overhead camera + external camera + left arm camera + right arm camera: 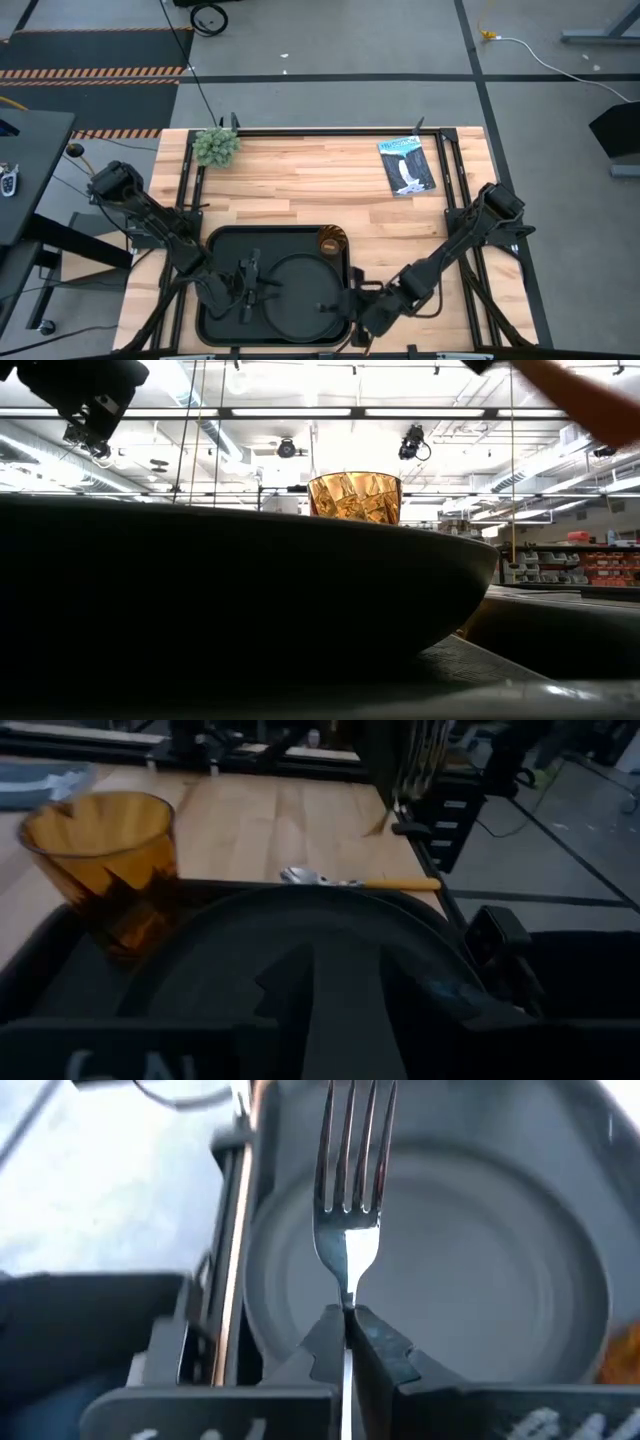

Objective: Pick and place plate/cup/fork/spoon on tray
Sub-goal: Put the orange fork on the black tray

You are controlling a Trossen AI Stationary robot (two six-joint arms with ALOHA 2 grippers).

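While over plate [480, 1270], right gripper [348, 1342] pinches fork [352, 1190].

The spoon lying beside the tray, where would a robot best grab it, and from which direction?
Probably by the orange handle, coming straight down from above. The spoon lies flat on the wooden table just off the tray, so its slim handle gives the fingers two narrow sides to close across, while the rounded bowl would likely slip. The right gripper already holds the fork, so the left gripper seems freer.

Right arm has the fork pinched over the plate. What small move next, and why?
Probably move the right end effector left, to hand the fork to the open left gripper. It grips the fork by the handle, tines over the plate, which already lies in the tray beside the cup.
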